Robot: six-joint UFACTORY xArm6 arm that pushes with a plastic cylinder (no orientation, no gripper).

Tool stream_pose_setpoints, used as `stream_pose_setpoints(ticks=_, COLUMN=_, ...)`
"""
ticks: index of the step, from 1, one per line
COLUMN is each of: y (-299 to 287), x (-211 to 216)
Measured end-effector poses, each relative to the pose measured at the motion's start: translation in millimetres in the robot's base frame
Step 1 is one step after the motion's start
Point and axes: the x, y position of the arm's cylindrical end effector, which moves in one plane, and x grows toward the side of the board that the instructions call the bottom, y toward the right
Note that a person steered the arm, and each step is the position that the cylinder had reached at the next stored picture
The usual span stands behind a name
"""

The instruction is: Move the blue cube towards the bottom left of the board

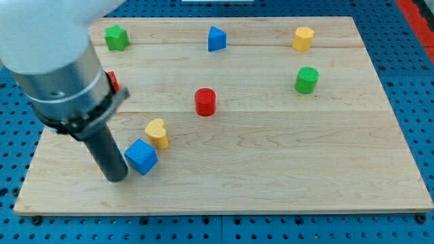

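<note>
Board (285, 169) of pale wood. Blue cube (141, 157) lies toward the view's bottom left; my tip (116, 177) touches its left side (no grasping parts, a bare rod). Yellow heart-shaped block (157, 133) just above the cube. Red cylinder (205, 102) mid-board, blue triangular block (216, 38) near the view's top.

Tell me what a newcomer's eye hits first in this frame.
The big grey arm fills the view's upper left, its dark rod ending at my tip, touching the blue cube on the cube's left side. A yellow heart-shaped block sits just above the cube, and a red cylinder stands near the board's middle.
</note>
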Motion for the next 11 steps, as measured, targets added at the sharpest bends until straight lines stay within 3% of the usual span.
stream_pose_setpoints(ticks=1, y=35.9, x=40.7)
stream_pose_setpoints(ticks=2, y=52.9, x=13.6)
stream_pose_setpoints(ticks=3, y=42.0, x=-12.0)
stream_pose_setpoints(ticks=5, y=-54.6, x=-19.6)
stream_pose_setpoints(ticks=6, y=-20.5, x=22.1)
stream_pose_setpoints(ticks=7, y=16.9, x=12.0)
stream_pose_setpoints(ticks=8, y=40.5, x=-25.7)
stream_pose_setpoints(ticks=10, y=17.6, x=-78.6)
stream_pose_setpoints(ticks=11, y=0.4, x=-76.4)
